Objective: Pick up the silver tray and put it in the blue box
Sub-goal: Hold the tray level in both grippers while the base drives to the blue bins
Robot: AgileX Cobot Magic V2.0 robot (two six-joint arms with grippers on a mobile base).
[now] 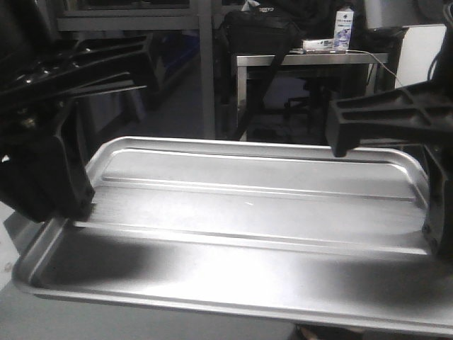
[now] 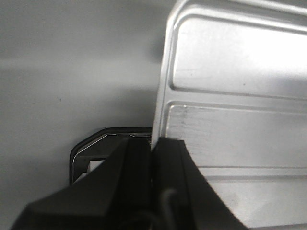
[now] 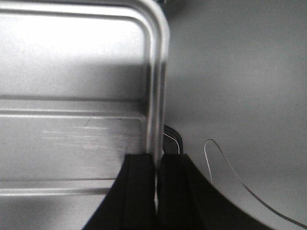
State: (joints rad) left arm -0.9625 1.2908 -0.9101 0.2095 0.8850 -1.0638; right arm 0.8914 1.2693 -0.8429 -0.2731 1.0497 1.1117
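you have the silver tray (image 1: 248, 227) pinched at both short rims, left gripper (image 2: 153, 143) and right gripper (image 3: 156, 160) each clamped on it, up in the air over the grey floor; your next move is likely to move or turn your body, arms holding the tray still, toward the blue box, which is out of view.

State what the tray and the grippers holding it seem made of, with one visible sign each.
The silver tray: likely metal, brushed and shiny, given bright glare and fine scratches. The left gripper and right gripper: probably matte black plastic, dull, unreflective.
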